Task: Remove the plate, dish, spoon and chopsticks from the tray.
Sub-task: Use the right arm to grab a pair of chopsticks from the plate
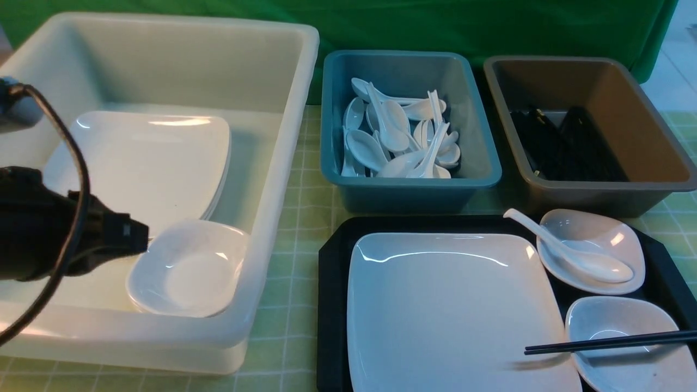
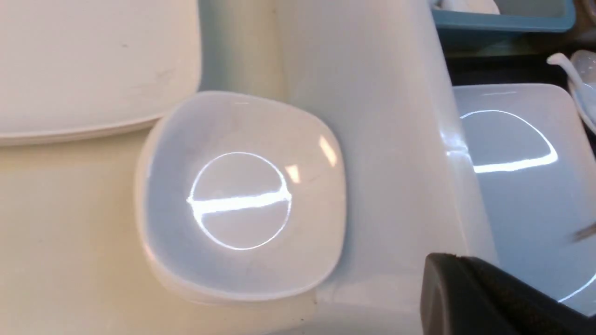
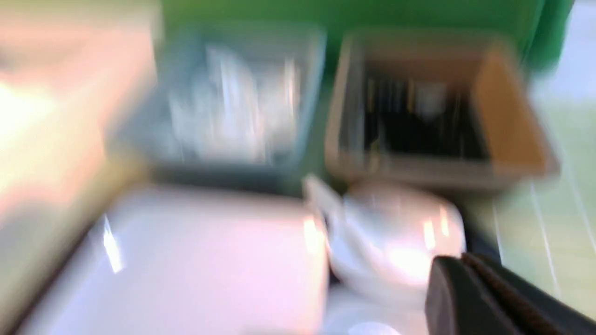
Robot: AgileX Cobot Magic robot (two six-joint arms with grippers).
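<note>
The black tray [image 1: 332, 272] holds the large white plate [image 1: 452, 310]. Behind the plate's right side sits a small dish [image 1: 599, 234] with the white spoon [image 1: 588, 261] lying in it. The black chopsticks [image 1: 610, 342] stretch across a second, nearer dish [image 1: 626, 370], their tips over the plate's corner. My left gripper [image 1: 142, 237] [image 2: 444, 258] is shut and empty, hovering inside the white tub beside a dish [image 2: 242, 195]. My right gripper [image 3: 449, 259] is out of the front view. Its wrist view is blurred and shows the jaws together near the spoon dish [image 3: 396, 232], with nothing between them.
The big white tub [image 1: 283, 163] on the left holds stacked plates [image 1: 147, 158] and small dishes [image 1: 188, 269]. Behind the tray stand a blue tub [image 1: 479, 136] full of spoons and a brown-grey tub [image 1: 599, 190] holding black chopsticks. A green checked cloth covers the table.
</note>
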